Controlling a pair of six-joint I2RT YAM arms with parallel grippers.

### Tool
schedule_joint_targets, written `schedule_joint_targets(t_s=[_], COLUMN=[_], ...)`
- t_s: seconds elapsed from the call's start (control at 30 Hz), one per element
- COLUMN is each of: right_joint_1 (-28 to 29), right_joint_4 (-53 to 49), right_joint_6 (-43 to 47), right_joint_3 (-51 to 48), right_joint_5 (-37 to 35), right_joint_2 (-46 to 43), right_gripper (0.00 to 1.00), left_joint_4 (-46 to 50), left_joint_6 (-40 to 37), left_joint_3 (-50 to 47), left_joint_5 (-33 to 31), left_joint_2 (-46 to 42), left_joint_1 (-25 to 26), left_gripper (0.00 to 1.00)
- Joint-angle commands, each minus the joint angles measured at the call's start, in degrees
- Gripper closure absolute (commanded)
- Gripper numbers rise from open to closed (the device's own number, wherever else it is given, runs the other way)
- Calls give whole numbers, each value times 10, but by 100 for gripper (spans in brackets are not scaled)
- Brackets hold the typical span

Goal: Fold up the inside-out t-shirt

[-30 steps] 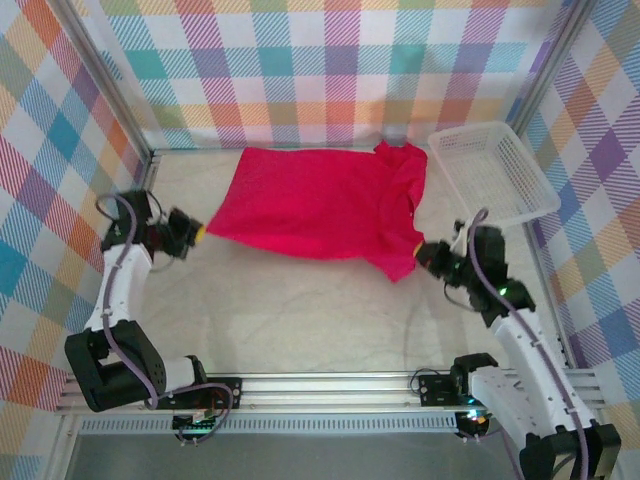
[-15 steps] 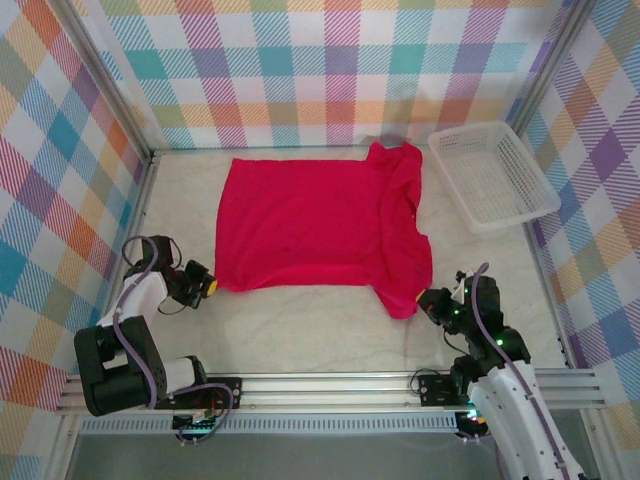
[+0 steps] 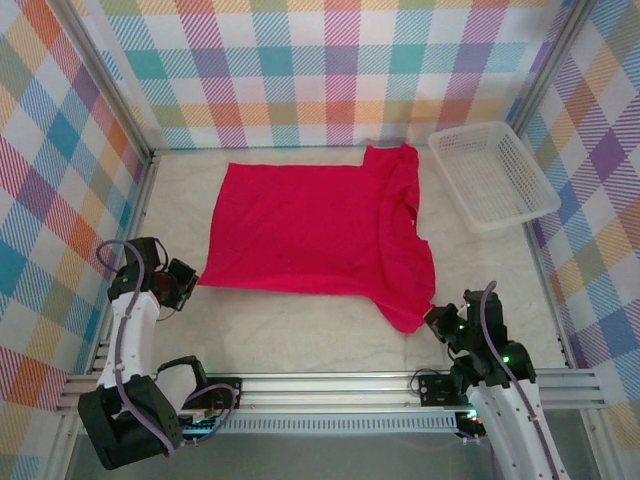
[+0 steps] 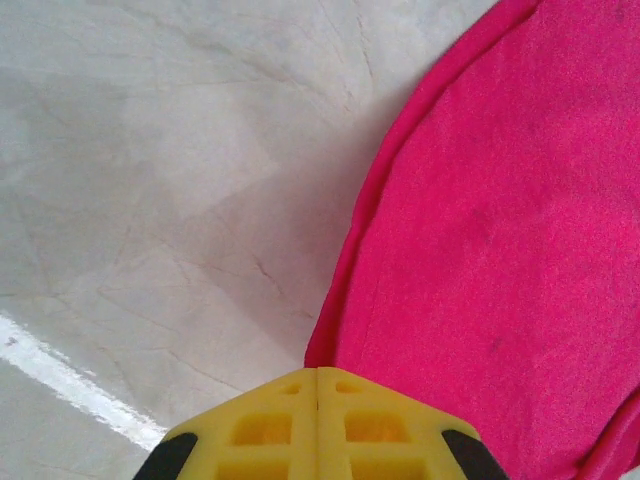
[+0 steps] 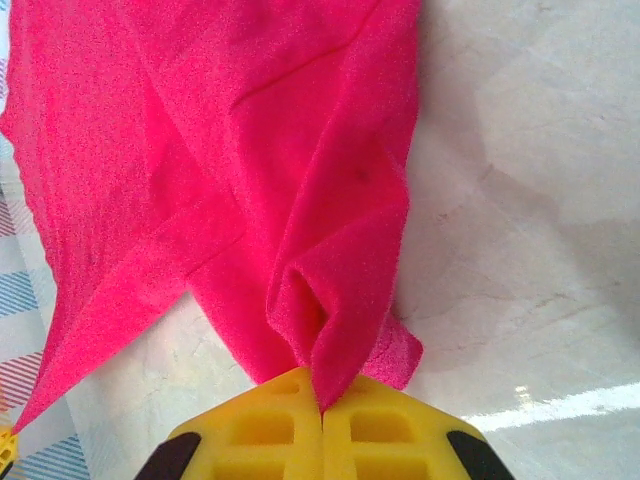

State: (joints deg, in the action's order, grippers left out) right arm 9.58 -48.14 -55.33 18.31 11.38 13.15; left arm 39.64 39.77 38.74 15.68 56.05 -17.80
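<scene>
Our left hand (image 3: 186,283) pinches the near-left corner of the inside-out t-shirt (image 3: 310,225); our right hand (image 3: 437,318) pinches its near-right corner, the cloth's near edge held up off the table (image 3: 300,335) and its right side bunched.

- A white mesh basket (image 3: 518,217) sits at the table's far right corner, tilted against the wall's line, with 1 long side toward the right wall.
- The table (image 3: 300,335) is pale and marbled with fine creases.
- Plaid walls (image 3: 330,70) in many colours enclose 3 sides.
- A metal rail (image 3: 330,385) runs along the near edge.
</scene>
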Motion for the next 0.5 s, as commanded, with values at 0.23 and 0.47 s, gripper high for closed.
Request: schedule_joint_targets(t_s=[0.23, 0.47], right_joint_1=[0, 0], right_joint_4=[-62, -61], right_joint_6=[-11, -10], right_joint_3=[21, 54], right_joint_5=[-30, -40], right_joint_2=[-11, -14], right_gripper=[100, 56], left_joint_4=[53, 45], left_joint_6=[-28, -35], left_joint_3=[25, 21], left_joint_5=[-30, -24], left_joint_2=[-5, -16], left_joint_1=[-17, -20], left_gripper=[100, 76])
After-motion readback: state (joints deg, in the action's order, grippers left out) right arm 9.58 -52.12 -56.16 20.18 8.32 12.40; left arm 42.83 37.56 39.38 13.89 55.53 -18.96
